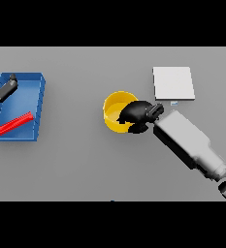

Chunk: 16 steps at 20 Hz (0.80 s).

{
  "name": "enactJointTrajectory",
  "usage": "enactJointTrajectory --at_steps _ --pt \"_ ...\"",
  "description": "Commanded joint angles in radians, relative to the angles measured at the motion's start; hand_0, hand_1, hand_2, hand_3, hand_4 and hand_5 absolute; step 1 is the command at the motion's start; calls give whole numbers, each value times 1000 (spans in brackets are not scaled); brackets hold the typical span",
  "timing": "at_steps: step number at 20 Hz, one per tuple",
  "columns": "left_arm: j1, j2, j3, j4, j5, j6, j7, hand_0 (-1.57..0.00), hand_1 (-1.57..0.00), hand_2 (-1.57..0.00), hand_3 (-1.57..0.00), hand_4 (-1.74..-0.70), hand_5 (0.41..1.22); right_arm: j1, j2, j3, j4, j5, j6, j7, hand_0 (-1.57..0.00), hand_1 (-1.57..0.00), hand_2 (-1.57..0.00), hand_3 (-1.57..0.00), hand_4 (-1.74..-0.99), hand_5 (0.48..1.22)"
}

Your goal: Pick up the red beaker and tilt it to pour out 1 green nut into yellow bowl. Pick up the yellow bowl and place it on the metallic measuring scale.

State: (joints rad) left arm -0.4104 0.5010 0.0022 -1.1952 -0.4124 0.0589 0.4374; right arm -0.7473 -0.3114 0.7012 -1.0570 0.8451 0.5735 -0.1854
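The yellow bowl (115,111) stands near the middle of the grey table. My right hand (136,114) lies over its right rim, fingers curled round the edge, hiding that side of the bowl. Up and to the right lies the metallic measuring scale (173,83), a pale square plate, apart from the bowl. The red beaker (14,123) lies on its side in the blue tray (37,104) at the left. My left hand (6,89) hovers over the tray's upper left part, fingers straight, holding nothing. No green nut shows.
The blue tray takes up the table's left side. My right forearm (192,145) stretches from the lower right corner toward the bowl.
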Motion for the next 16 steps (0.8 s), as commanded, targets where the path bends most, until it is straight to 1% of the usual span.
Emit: enactJointTrajectory --at_steps 1,3,5,6,7,9,10,11,12,13,15,16 --pt "5 -5 -6 1 -7 4 2 1 1 1 1 -750 695 3 2 1 -1 -4 4 12 -1334 -1330 -1205 -1120 -1647 1157" --pt "-1 1 -7 -3 -4 -7 4 1 1 1 1 -742 690 10 -10 7 -17 -9 -6 12 -1420 -1417 -1253 -1269 -1681 1180" --pt "-14 -6 -13 1 -14 0 18 1 1 1 1 -735 689 10 -11 4 -27 -20 2 29 -1474 -1472 -1281 -1365 -1702 1195" --pt "-16 -3 -10 5 -13 0 16 1 1 1 1 -736 688 9 -14 0 -32 -25 3 28 -1493 -1492 -1286 -1386 -1710 1200" --pt "-7 -1 -11 0 -13 -2 12 1 1 1 1 -733 686 15 -20 4 -32 -26 -12 14 -1509 -1508 -1288 -1389 -1716 1204" --pt "-7 -6 -12 4 -13 2 8 1 1 1 1 -731 685 15 -31 3 -54 -29 -13 6 -1531 -1531 -1306 -1405 -1725 1210" --pt "-8 -6 -13 2 -17 7 11 1 1 1 1 -730 687 7 -28 -5 -66 -35 -4 21 -1539 -1539 -1330 -1376 -1728 1212" --pt "-4 1 -10 -4 -12 -2 8 1 1 1 1 -729 690 -4 -35 -14 -65 -36 -5 13 -1546 -1545 -1356 -1336 -1731 1214" --pt "-8 -1 -7 10 -11 3 7 1 1 1 1 -732 691 -4 -44 -22 -89 -42 13 37 -1551 -1550 -1371 -1309 -1733 1215" --pt "-8 -2 -8 11 -10 0 4 1 1 1 1 -733 692 -6 -60 -33 -117 -52 34 35 -1555 -1554 -1386 -1286 -1735 1217" --pt "-14 8 -4 6 -6 -8 -6 1 1 1 1 -736 695 -12 -70 -52 -159 -62 57 71 -1561 -1560 -1413 -1252 -1737 1218" --pt "-13 14 -2 -5 -6 -12 9 1 1 1 1 -734 697 -8 -86 -66 -172 -69 58 67 -1563 -1563 -1419 -1242 -1738 1219"
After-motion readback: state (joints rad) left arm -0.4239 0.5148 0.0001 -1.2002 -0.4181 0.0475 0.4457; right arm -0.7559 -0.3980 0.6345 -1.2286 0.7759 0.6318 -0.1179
